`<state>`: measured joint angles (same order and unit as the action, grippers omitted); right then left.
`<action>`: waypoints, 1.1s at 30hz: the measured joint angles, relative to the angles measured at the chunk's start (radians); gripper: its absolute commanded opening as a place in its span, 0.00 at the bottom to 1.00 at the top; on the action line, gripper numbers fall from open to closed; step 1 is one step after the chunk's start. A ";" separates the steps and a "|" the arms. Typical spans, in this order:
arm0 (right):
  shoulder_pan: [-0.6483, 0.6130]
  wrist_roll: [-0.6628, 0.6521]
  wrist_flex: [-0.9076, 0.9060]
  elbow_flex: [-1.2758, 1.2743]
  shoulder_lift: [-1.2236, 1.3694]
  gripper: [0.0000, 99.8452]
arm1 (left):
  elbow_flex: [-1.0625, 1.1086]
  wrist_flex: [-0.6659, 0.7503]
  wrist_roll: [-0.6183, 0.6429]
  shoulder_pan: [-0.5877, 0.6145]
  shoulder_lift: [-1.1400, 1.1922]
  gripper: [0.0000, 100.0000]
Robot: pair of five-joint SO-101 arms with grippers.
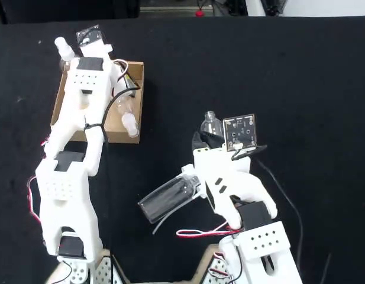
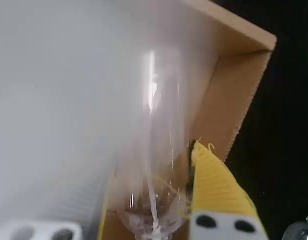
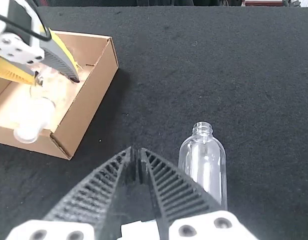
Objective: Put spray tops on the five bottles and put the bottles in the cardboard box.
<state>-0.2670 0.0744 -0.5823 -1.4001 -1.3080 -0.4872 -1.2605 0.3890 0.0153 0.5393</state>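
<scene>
The cardboard box (image 1: 139,94) lies at the far left, and my left gripper (image 1: 122,89) is down inside it. Its yellow fingers (image 2: 218,192) are shut on a clear bottle (image 2: 154,150) that has a white top (image 1: 130,125). Another white spray top (image 1: 63,47) shows at the box's far left corner. My right gripper (image 3: 136,152) is shut and holds nothing, just beside an upright bottle without a top (image 3: 203,160) in mid-table (image 1: 210,123). A capped bottle (image 1: 169,198) lies on its side beside the right arm.
A black cloth covers the table, with open room to the right and at the back. Red and white wires (image 1: 200,231) loop near the right arm's base. The left arm's body lies over much of the box.
</scene>
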 measured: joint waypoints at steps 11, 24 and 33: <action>0.000 0.000 0.000 0.000 0.000 0.01 | -0.164 -0.130 -0.008 -0.003 0.000 0.14; 0.000 0.000 0.000 0.000 0.000 0.01 | -0.226 -0.241 -0.009 -0.020 0.000 0.14; 0.000 0.000 0.000 0.000 0.000 0.01 | -0.371 -0.374 -0.052 -0.040 0.000 0.14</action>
<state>-0.2670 0.0744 -0.5823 -1.4001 -1.3080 -0.8585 -1.6349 0.3368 -0.0245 0.5393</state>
